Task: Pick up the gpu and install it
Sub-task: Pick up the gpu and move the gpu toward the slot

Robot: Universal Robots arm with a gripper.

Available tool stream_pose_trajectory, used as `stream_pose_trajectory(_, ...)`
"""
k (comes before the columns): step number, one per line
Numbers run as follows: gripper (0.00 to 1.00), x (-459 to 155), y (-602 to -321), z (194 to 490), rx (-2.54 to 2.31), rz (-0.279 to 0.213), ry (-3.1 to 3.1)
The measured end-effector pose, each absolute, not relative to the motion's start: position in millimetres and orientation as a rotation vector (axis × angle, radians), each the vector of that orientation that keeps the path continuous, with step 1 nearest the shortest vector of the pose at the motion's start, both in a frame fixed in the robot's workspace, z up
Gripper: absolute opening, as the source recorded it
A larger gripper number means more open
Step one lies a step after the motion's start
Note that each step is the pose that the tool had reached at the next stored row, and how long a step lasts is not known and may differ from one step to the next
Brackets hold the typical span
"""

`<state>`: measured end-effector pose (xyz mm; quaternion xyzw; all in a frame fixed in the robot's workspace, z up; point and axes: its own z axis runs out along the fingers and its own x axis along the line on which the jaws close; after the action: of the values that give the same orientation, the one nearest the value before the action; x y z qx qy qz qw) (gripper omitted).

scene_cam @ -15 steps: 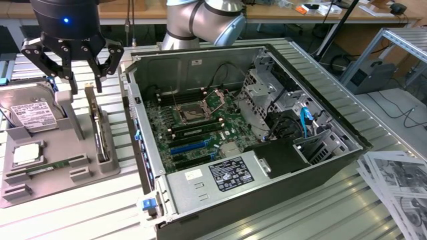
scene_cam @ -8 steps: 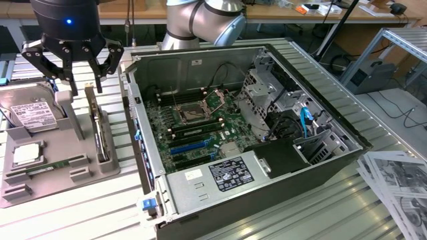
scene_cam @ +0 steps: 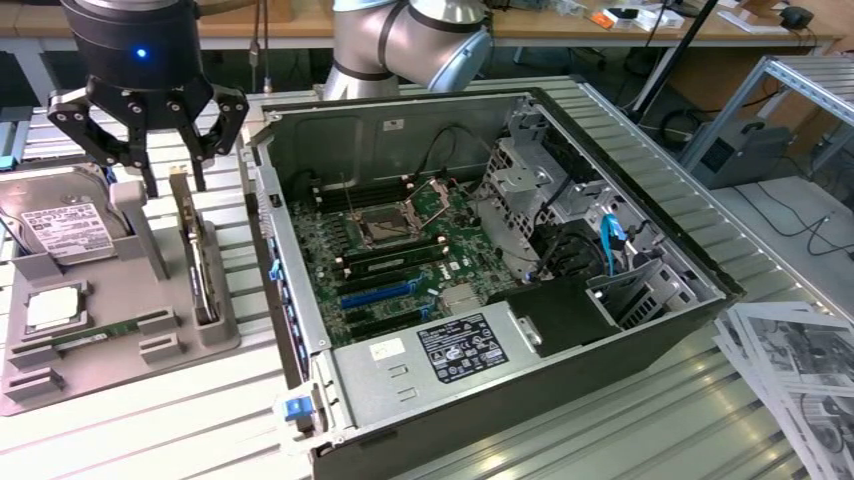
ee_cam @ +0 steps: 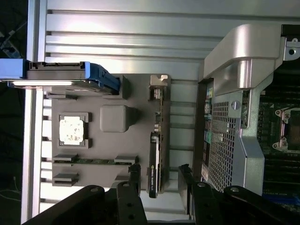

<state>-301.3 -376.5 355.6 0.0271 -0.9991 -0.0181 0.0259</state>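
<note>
- Here, the slatted aluminium table (scene_cam: pixel 160 430) carries the grey parts tray (scene_cam: pixel 160 345) and everything around it.
- The open computer case (scene_cam: pixel 641 330) lies on its side just beside the tray, on the exterior view's right of it. Its motherboard (scene_cam: pixel 387 250) faces up.
- The tray itself is a moulded grey holder with pockets and slots for separate parts.
- The gripper (scene_cam: pixel 174 185) hangs over the side of the tray nearest the case. Its jaws stand open, with one finger on each side of the gpu (scene_cam: pixel 200 270); in the wrist view a gap shows between each finger and the card.
- The hard drive (scene_cam: pixel 60 225), with a white label, leans in the part of the tray away from the case.
- The gpu stands on its long edge in the tray's narrow slot along the side nearest the case, untouched.
- The processor chip (scene_cam: pixel 51 305) lies flat in a square pocket of the tray, on the side away from the case.
- The green memory stick (scene_cam: pixel 100 335) sits in the tray's clips, just beside the chip's pocket.
</note>
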Motion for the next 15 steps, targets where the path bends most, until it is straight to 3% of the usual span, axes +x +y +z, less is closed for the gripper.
stream_pose_trajectory(15,0.47,-301.3,-376.6,348.2,0.084,-0.058,-3.088)
